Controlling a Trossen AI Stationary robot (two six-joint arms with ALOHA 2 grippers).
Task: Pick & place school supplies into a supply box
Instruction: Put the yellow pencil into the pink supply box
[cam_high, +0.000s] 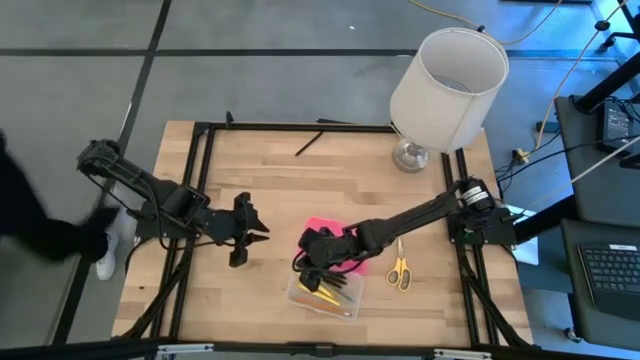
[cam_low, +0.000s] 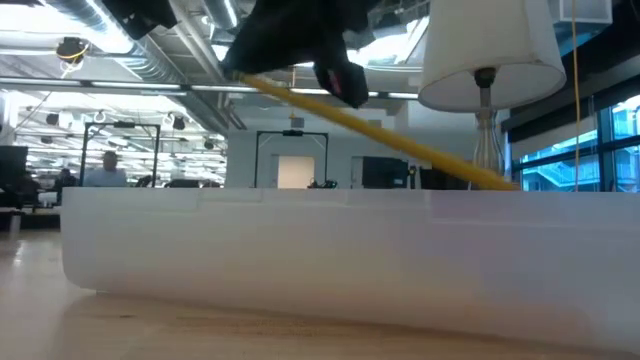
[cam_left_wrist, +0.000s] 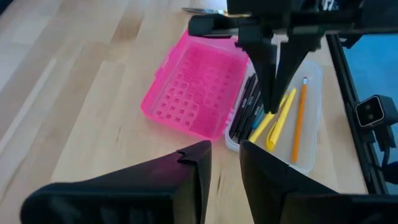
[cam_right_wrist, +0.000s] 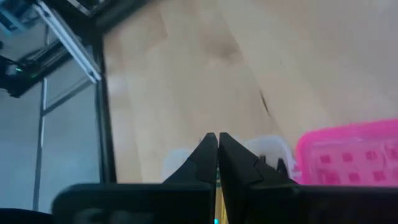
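The supply box (cam_high: 325, 292) lies open at the lower centre of the high view, its clear tray (cam_left_wrist: 309, 118) nearest the bottom edge and its bright pink grid-patterned lid (cam_left_wrist: 194, 87) folded flat beside it. Inside the tray lie black pens (cam_left_wrist: 244, 112), a yellow marker (cam_left_wrist: 280, 118) and an orange-brown pencil (cam_left_wrist: 299, 118), roughly parallel. One long yellow pencil (cam_low: 380, 135) slants above the tray, held in my right gripper. Yellow-handled scissors (cam_high: 399, 268) lie on the surface just right of the box.

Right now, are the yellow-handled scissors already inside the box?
No. In the high view the scissors lie on the bare wooden table, to the right of the supply box and apart from it.
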